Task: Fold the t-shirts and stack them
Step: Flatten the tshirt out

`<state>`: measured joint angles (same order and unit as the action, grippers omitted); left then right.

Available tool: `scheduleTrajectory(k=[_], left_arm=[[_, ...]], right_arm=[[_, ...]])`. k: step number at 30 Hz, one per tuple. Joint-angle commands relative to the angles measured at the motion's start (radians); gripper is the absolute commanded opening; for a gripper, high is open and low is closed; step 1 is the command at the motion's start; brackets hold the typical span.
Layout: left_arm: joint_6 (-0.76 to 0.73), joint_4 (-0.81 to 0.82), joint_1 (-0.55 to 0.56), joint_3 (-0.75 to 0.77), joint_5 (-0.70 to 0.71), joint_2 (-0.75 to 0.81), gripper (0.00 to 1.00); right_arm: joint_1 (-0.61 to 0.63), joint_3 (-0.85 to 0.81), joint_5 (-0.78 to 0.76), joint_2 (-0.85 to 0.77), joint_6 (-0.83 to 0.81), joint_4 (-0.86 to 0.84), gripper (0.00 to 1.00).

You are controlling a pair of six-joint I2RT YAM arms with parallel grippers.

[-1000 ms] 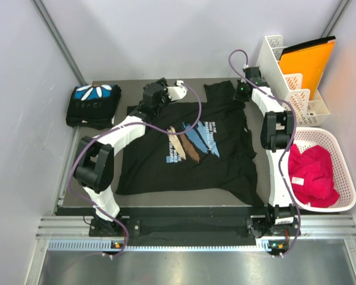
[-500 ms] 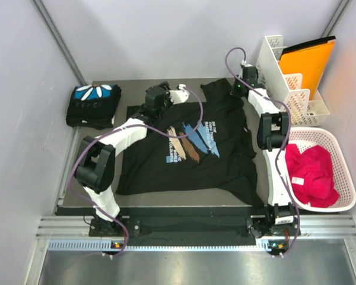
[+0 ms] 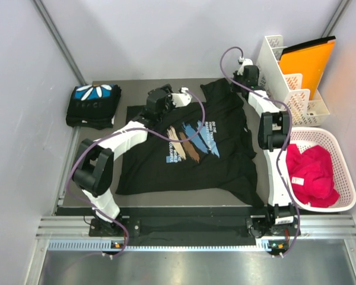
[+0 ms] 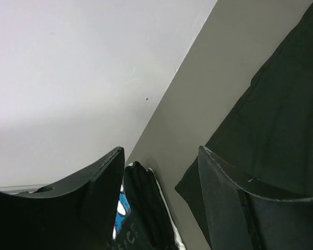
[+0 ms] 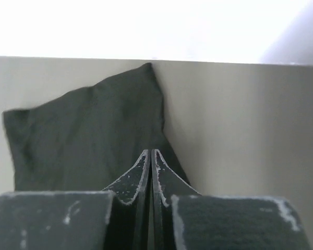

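Holding right end effector shut and empty above the spread t-shirt, its corner just ahead; hovering left end effector apart, empty, cloth to its right. Risking thin cloth slipping free or bunching under one-sided pulling. Leaving folded t-shirt well left of both.

Some wording, such as 'WORLD', can be read in the white lettering on the spread t-shirt at the table's middle; the faint letters on the folded t-shirt at its far left corner are too small.

White basket holds red cloth; orange folder stands in white rack.
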<state>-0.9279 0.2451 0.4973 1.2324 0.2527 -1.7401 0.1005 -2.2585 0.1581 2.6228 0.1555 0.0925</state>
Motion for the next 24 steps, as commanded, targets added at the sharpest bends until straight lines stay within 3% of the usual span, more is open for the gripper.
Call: scheduleTrajectory(k=[1, 3, 4, 7, 9, 11, 15, 19, 24], left_arm=[[-0.031, 0.092, 0.006, -0.04, 0.003, 0.077, 0.63], [-0.06, 0.103, 0.0, -0.077, -0.012, 0.093, 0.65], [-0.084, 0.105, -0.006, -0.092, -0.035, 0.106, 0.67], [-0.15, 0.044, -0.026, -0.123, -0.082, 0.119, 0.82], [-0.198, -0.036, -0.039, -0.137, -0.11, 0.113, 0.95], [-0.227, -0.026, -0.048, -0.157, -0.104, 0.096, 0.99], [-0.302, -0.049, -0.078, -0.178, -0.046, 0.039, 0.99], [-0.299, 0.06, -0.134, -0.185, -0.046, -0.027, 0.99], [-0.304, 0.12, -0.198, -0.14, -0.04, -0.087, 0.97]], right_arm=[[-0.004, 0.01, 0.082, -0.229, -0.115, -0.096, 0.1], [-0.005, 0.007, 0.166, -0.282, -0.198, 0.016, 0.28], [-0.005, 0.01, 0.188, -0.338, -0.233, 0.108, 0.44], [-0.008, 0.048, 0.248, -0.439, -0.399, 0.314, 0.61], [-0.016, 0.107, 0.248, -0.48, -0.477, 0.406, 0.65], [-0.041, 0.16, 0.235, -0.524, -0.491, 0.501, 0.67], [-0.093, 0.218, 0.28, -0.512, -0.481, 0.634, 0.67], [-0.124, 0.249, 0.307, -0.484, -0.528, 0.702, 0.64], [-0.124, 0.119, 0.395, -0.405, -0.632, 0.837, 0.61]])
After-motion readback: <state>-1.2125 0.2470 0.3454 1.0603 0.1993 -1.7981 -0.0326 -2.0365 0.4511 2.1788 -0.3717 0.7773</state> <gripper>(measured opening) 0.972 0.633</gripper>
